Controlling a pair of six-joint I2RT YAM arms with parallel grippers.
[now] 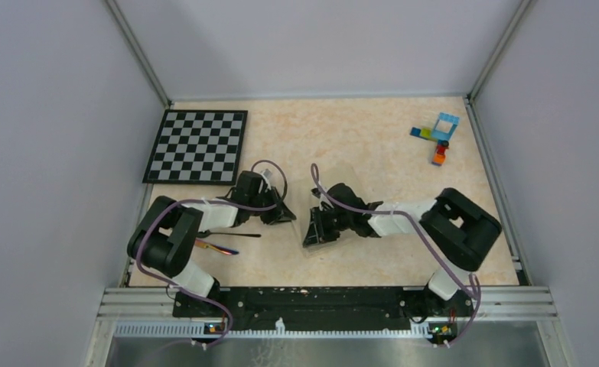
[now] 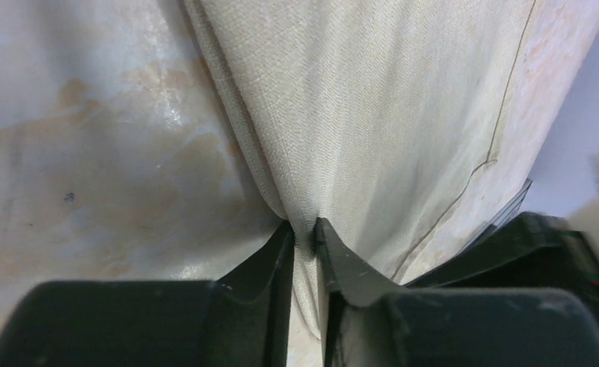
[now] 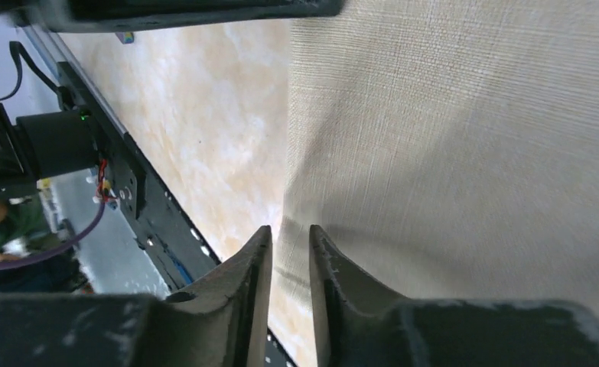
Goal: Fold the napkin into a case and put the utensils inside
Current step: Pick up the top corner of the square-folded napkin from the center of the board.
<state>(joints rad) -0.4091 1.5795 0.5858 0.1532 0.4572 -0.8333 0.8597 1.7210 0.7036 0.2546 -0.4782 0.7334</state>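
On napkin (image 2: 372,115), left claw (image 2: 304,229) nose-down.

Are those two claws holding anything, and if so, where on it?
The left gripper pinches the napkin at a bunched spot on its edge. The right gripper straddles another edge of the napkin with its jaws nearly closed; whether it actually grips cannot be told.

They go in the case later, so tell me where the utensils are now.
In the top view the utensils lie at the near left of the table, beside the left arm, nearer than the chequered board.
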